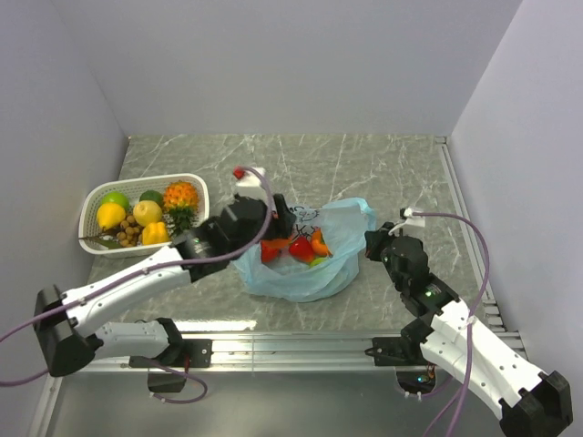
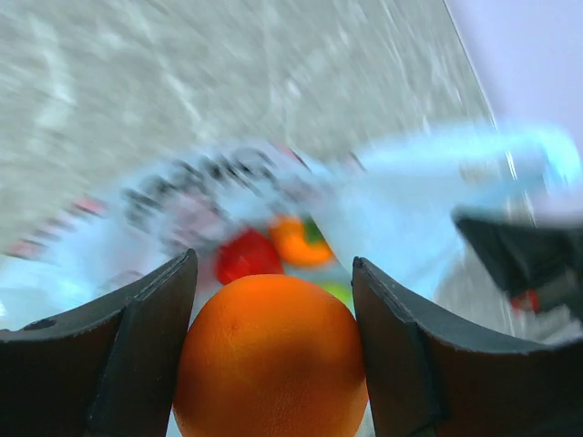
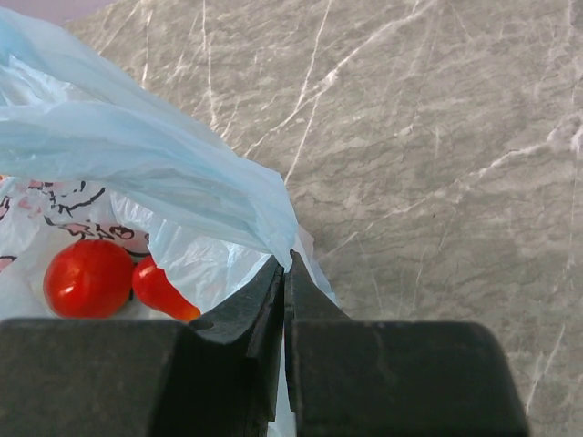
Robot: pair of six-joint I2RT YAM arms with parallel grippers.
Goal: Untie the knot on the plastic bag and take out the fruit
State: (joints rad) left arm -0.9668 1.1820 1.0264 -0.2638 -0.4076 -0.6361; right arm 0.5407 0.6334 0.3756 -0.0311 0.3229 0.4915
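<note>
Top view: the left gripper (image 1: 276,221) sits over the open mouth of the plastic bag (image 1: 342,269), with a white basket (image 1: 89,208) well off to its left. The right gripper (image 1: 374,244) meets the bag's right edge.

Left wrist: the fingers are clamped on a round orange (image 2: 271,355), the bag just beyond them.

Right wrist: the jaws pinch together on a fold of bag, a red fruit (image 3: 88,278) lower left of them.

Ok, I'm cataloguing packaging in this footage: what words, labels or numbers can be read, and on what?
Plastic bag: dark lettering beside cartoon print, no word readable: creased and cut off in the right wrist view, motion-blurred in the left wrist view, too small from above.
No other text shows.
</note>
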